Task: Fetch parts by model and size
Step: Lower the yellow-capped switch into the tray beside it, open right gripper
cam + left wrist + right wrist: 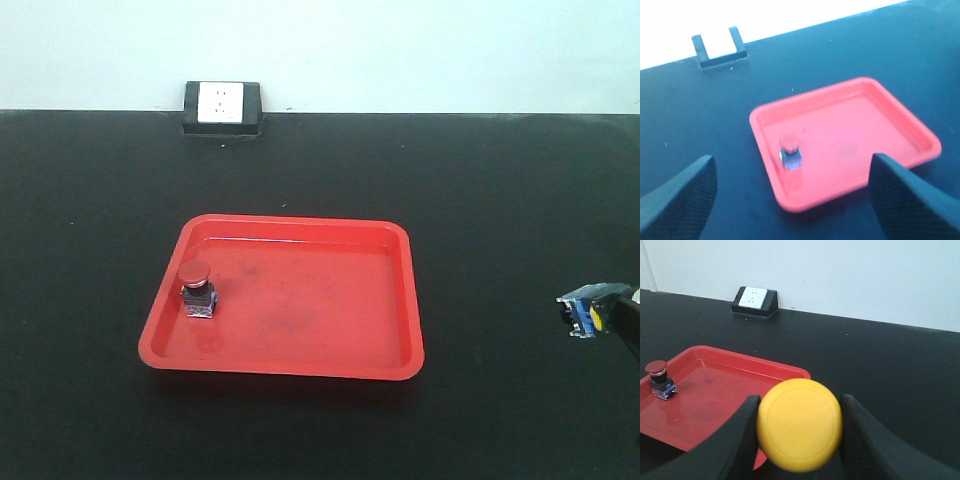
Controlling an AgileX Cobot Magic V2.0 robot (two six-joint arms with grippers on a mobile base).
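Note:
A red-capped push-button switch point(197, 288) stands upright on its black-and-blue base in the left part of the red tray point(300, 222). In the left wrist view, my left gripper point(791, 157) hangs open short of the tray, the red-capped switch point(790, 152) below and ahead of it, nothing between the fingers. My right gripper point(800, 400) is shut on the yellow-capped switch point(800, 425), held in the air to the right of the tray. In the front view that switch point(588, 312) shows at the right edge, base pointing left.
A white wall socket on a black block point(222, 105) sits at the back edge of the black table. The tray point(715, 385) holds only the red-capped switch point(659, 377).

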